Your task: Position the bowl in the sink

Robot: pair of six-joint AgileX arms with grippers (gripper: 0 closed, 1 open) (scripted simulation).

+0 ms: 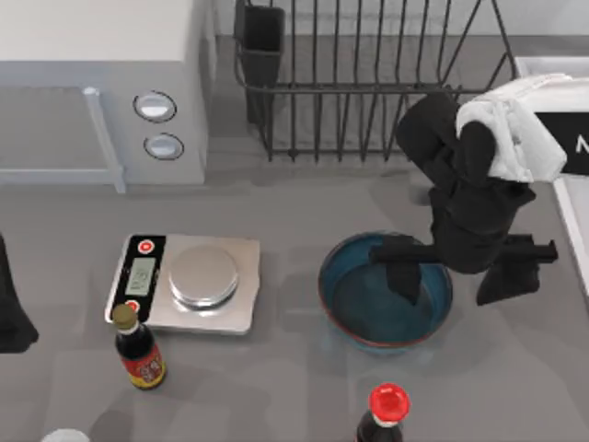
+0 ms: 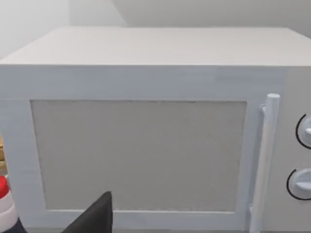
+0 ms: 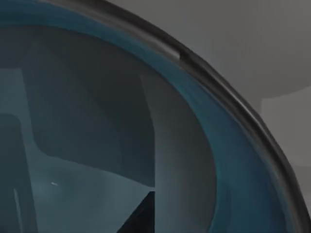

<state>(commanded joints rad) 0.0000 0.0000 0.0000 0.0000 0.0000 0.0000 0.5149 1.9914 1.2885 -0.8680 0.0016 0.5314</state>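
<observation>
The deep blue bowl (image 1: 373, 313) with its reddish-brown rim stands on the grey counter right of centre. My right gripper (image 1: 454, 278) is lowered over the bowl's right side and open. One finger (image 1: 402, 274) hangs inside the bowl and the other (image 1: 508, 281) is outside, so the rim lies between them. The right wrist view looks closely at the bowl's blue inner wall (image 3: 233, 160), with a dark fingertip (image 3: 141, 218) at the edge. The pale rim of the sink (image 1: 574, 221) shows at the table's right edge. My left gripper (image 1: 11, 318) is parked at the far left.
A white microwave (image 1: 101, 83) stands at the back left and a black wire dish rack (image 1: 368, 83) at the back centre. A kitchen scale (image 1: 189, 281) sits left of the bowl, a soy sauce bottle (image 1: 140, 350) in front of it, and a red-capped bottle (image 1: 386, 410) at the front edge.
</observation>
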